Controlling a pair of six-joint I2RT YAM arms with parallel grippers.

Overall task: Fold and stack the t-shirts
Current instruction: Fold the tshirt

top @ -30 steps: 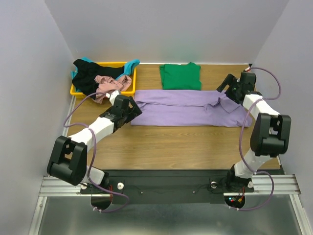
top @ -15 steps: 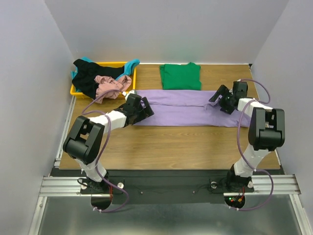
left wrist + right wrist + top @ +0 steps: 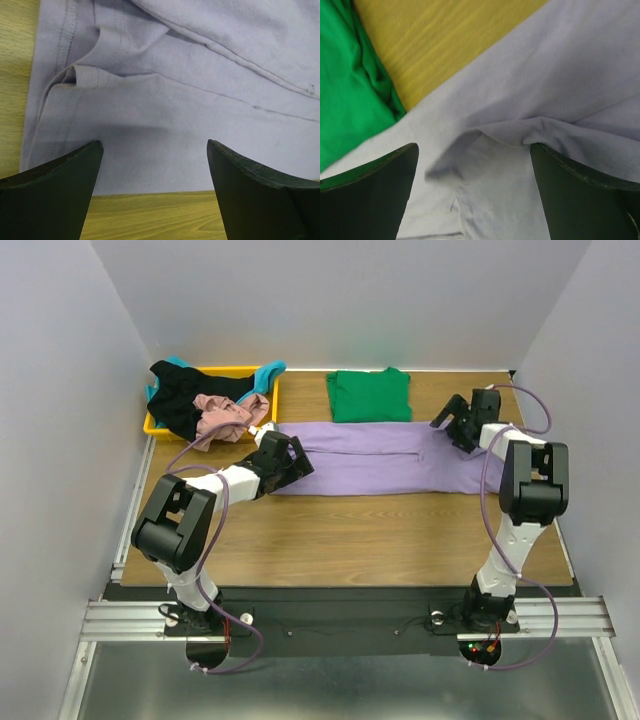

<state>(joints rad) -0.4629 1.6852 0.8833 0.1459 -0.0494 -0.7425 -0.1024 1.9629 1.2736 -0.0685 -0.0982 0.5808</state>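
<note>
On the table, purple t-shirt, long folded band (wrinkled)

- purple t-shirt: plain lavender all over; seams stitched in the same tone;
- green t-shirt: solid bright green;
- black t-shirt: solid black;
- pink t-shirt: dusty pink, unpatterned;
- teal t-shirt: teal, peeking out at the far right of the tray;
- tray: bright yellow;
- surface: warm brown wood grain, streaks running left to right;
- arms: white shells with black joints; cables purple;
- walls: pale grey-lilac.
</note>
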